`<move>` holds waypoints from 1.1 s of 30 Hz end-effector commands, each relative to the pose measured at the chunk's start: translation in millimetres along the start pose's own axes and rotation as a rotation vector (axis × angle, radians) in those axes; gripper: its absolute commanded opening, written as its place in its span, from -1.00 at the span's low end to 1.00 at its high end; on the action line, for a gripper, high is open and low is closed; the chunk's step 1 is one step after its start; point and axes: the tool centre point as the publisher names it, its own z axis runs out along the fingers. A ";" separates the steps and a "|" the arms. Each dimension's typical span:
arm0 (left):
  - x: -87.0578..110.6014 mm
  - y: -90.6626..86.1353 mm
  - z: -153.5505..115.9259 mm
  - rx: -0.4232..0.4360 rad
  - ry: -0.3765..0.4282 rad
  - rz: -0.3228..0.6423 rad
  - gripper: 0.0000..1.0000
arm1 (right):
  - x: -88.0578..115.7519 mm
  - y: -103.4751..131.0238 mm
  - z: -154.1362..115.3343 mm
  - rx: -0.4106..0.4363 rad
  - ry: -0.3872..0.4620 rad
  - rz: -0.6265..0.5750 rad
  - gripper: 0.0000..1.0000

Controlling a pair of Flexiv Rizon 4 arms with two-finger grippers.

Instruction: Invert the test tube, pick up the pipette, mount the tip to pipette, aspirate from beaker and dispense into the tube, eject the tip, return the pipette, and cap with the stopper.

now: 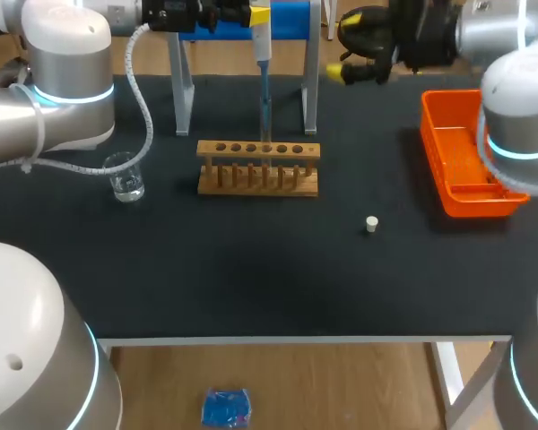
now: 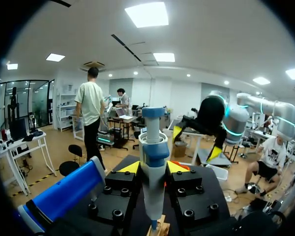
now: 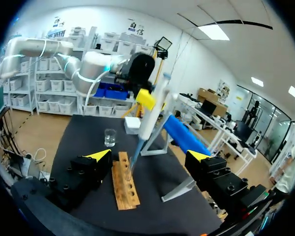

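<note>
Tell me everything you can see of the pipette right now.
The pipette has a white plastic-looking barrel with a blue collar and a blue plunger cap. It stands roughly upright, clamped in the left gripper. Its thin tip points down and reaches the top of the wooden test tube rack, near the middle holes.

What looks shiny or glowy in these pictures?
Head view: light-blue rings glow on the left arm and right arm, and the beaker glints on the dark table. Left wrist view: the right arm's ring glows too. Right wrist view: the pipette looks brightly lit.
</note>
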 end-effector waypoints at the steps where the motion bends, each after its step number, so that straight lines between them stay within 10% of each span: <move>1: -0.1 -0.8 0.3 -0.003 -0.001 -0.001 -1.00 | -12.3 53.9 -19.8 0.154 -0.012 0.011 1.00; 30: -0.1 -0.8 0.3 -0.003 -0.001 -0.001 -1.00 | -26.6 101.1 15.9 0.169 0.019 0.090 1.00; 31: -0.1 -0.8 0.3 -0.003 -0.001 -0.001 -1.00 | -29.2 104.4 18.7 0.160 0.026 0.104 0.58; 32: -0.1 -0.8 0.3 -0.003 -0.001 -0.001 -1.00 | -30.5 106.4 20.9 0.169 0.014 0.108 -0.42; 33: -0.1 -0.8 0.3 -0.003 -0.001 -0.001 -1.00 | -31.5 107.5 22.6 0.165 0.015 0.117 -0.69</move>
